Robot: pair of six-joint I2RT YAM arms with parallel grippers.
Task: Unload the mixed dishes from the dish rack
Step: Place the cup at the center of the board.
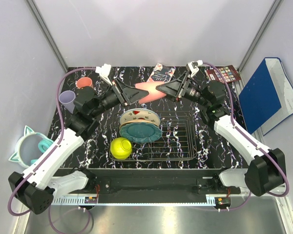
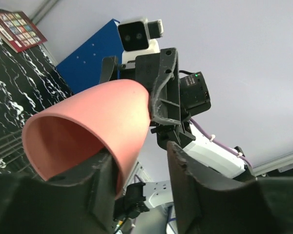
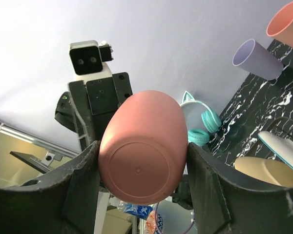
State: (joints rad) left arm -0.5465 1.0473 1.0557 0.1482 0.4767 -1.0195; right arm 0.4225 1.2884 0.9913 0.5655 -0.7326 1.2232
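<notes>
A salmon-pink cup point(image 1: 149, 91) hangs in the air between both grippers, above the far middle of the table. My right gripper point(image 1: 162, 88) is shut on its base end point(image 3: 142, 161). My left gripper point(image 1: 136, 93) is open at the cup's mouth point(image 2: 88, 131), one finger point(image 2: 100, 187) inside the rim, the other apart from the wall. The dish rack point(image 1: 180, 144) holds the white red-spotted plate point(image 1: 139, 116) and the teal scalloped plate point(image 1: 140, 130) on edge. A peach plate point(image 3: 263, 170) shows low in the right wrist view. The yellow-green bowl point(image 1: 121, 147) sits at the rack's left end.
A second salmon cup point(image 1: 84, 83) and the lilac cup point(image 1: 67, 100) stand at the far left of the table. The mint cat-eared headphones are off the left edge. A snack packet point(image 1: 161, 73), a colour card point(image 1: 224, 74) and a blue folder point(image 1: 263, 95) lie at the back right.
</notes>
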